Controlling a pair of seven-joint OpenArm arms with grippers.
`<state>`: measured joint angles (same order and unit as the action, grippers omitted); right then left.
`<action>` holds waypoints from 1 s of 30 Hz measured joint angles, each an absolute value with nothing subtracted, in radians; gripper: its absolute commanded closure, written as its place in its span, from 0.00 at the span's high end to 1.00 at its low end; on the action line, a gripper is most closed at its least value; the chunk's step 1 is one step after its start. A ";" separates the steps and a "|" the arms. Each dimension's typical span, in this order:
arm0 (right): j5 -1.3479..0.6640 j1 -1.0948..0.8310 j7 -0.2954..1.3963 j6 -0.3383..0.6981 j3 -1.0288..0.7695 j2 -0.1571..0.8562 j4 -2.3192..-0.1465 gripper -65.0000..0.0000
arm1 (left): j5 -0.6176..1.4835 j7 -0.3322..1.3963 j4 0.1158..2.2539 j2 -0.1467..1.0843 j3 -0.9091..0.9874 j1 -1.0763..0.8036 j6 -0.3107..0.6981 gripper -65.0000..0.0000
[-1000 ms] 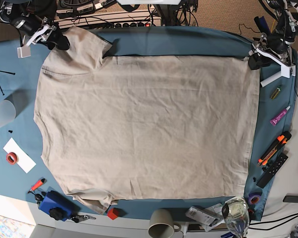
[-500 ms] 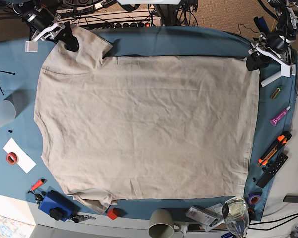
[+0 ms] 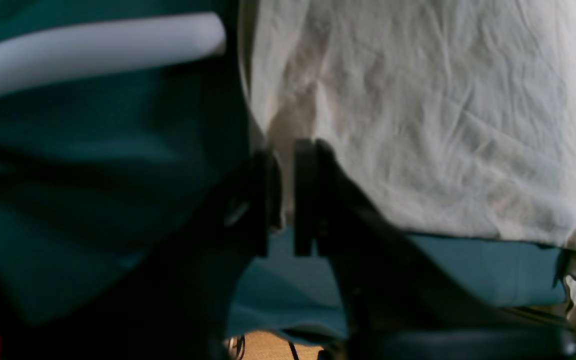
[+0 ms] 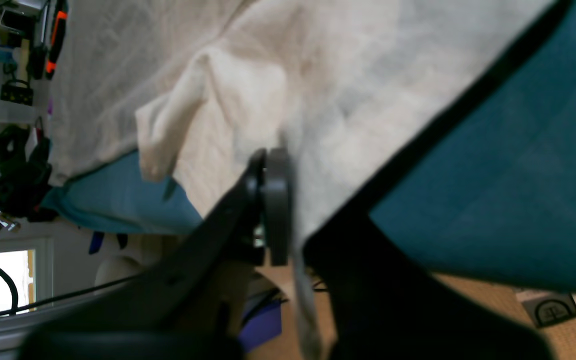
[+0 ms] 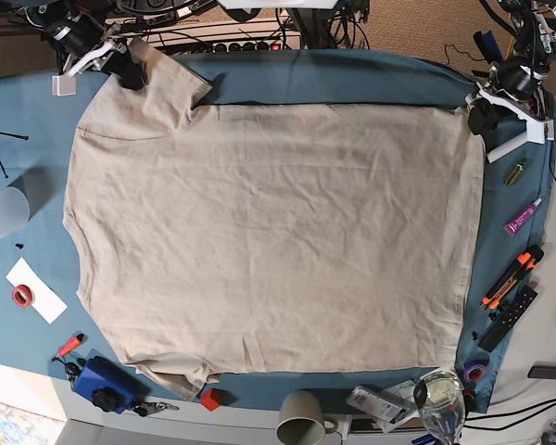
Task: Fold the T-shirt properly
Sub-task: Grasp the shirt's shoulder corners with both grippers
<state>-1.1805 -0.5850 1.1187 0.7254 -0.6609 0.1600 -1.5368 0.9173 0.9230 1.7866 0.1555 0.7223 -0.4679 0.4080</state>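
Covering a cluttered bench, teal cloth [image 5: 352, 79], possibly carpet beyond

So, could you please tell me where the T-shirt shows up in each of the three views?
Base: the T-shirt lies flat, covering most of the middle.
Left wrist: it fills the upper right, its corner between the left gripper's pads.
Right wrist: it spans the upper left and middle, its sleeve pinched by the right gripper.
Shared landmark: the teal table cloth.
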 measured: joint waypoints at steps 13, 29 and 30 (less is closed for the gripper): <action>-1.180 -0.585 1.124 0.725 -0.661 0.158 -1.537 0.00 | 0.903 0.926 1.785 0.155 0.722 -0.471 0.447 0.49; -1.187 -0.585 1.131 0.725 -0.661 0.158 -1.537 0.00 | 0.846 0.968 1.784 0.153 0.715 -0.454 0.352 0.49; -1.187 -0.585 1.133 0.724 -0.661 0.158 -1.537 0.00 | 0.844 0.966 1.784 0.152 0.711 -0.455 0.352 0.49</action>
